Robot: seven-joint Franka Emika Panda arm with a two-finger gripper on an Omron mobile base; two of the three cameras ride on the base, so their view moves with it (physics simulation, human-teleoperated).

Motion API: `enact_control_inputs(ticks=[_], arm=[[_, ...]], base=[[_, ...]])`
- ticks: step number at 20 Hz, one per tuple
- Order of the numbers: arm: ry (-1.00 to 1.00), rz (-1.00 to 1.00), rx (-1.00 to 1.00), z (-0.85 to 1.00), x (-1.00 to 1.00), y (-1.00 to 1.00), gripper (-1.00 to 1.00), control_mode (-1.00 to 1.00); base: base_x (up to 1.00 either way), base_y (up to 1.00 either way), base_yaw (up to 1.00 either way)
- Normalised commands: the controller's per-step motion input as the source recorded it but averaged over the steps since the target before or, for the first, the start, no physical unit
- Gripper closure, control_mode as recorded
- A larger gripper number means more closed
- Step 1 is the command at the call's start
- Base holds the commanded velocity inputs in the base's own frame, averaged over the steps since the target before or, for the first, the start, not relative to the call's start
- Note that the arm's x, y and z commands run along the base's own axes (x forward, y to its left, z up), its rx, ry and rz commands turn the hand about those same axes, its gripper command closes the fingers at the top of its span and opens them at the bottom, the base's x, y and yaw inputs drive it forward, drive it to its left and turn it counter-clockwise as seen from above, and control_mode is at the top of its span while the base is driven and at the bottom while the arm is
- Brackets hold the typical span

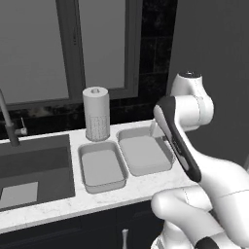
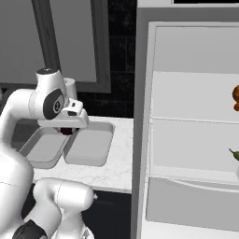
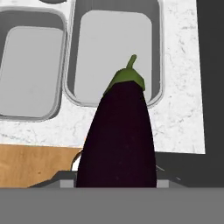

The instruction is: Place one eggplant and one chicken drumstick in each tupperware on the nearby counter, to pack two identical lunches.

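My gripper (image 2: 66, 127) is shut on a dark purple eggplant (image 3: 118, 140) with a green cap, and hangs above the counter's (image 1: 121, 197) front edge. In the hand view the eggplant's stem points at the far end of the right tupperware (image 3: 113, 48); the left tupperware (image 3: 30, 65) lies beside it. Both pale-grey trays are bare inside, the left one (image 1: 102, 168) and the right one (image 1: 144, 153). A brown chicken drumstick (image 2: 236, 98) shows at the right edge on a fridge shelf. A green tip (image 2: 234, 154) pokes in on the shelf below.
A paper towel roll (image 1: 96, 113) stands behind the trays. The dark sink (image 1: 34, 165) and faucet (image 1: 9, 121) lie to their left. The open fridge (image 2: 196, 130) rises right of the counter. A window backs the counter.
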Motion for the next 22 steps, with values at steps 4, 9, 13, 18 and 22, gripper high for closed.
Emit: enact_control_inputs(ticks=[4, 9, 13, 18, 22], arm=[[0.00, 0.00, 0.00, -0.52, 1.00, 0.00, 1.00, -1.00], [0.00, 0.00, 0.00, -0.96, 1.00, 0.04, 1.00, -1.00], [0.09, 0.00, 0.00, -0.99, 1.00, 0.11, 1.00, -1.00], [0.11, 0.00, 0.00, -0.63, 1.00, 0.08, 1.00, -1.00], [0.23, 0.00, -0.02, 0.16, 0.50, 0.00, 1.00, -1.00]], base=[[0.00, 0.00, 0.00], [0.00, 0.00, 0.00], [0.00, 0.00, 0.00], [0.00, 0.00, 0.00], [0.00, 0.00, 0.00]])
